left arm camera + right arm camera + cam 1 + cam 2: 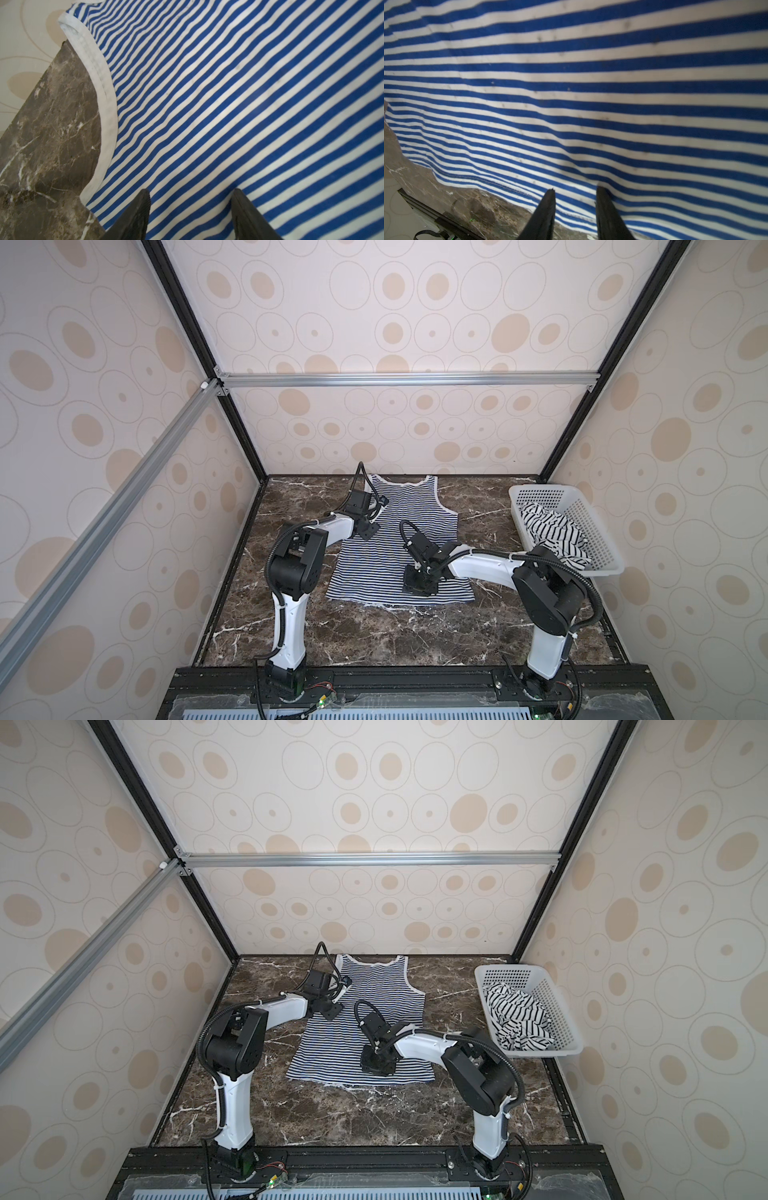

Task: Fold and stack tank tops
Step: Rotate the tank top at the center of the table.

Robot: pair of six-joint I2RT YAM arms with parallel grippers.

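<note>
A finely striped blue-and-white tank top (pixel 390 547) (pixel 332 1048) lies spread flat on the marble table, straps toward the back wall. My left gripper (pixel 368 532) (pixel 191 193) stands open just over its left side, beside the white armhole trim (pixel 104 99), with only flat cloth between the fingers. Low over the cloth by the bottom hem (pixel 500 185), my right gripper (pixel 419 587) (pixel 576 189) is open by a narrower gap and holds nothing. The other tank top (pixel 552 531) (pixel 515 1015), white with wider black stripes, lies crumpled in the basket.
The white perforated basket (pixel 602 547) (pixel 561 1027) sits at the table's right edge. Brown marble table (pixel 374 639) shows in front of the hem and on both sides of the top. Patterned walls and a black frame close in three sides.
</note>
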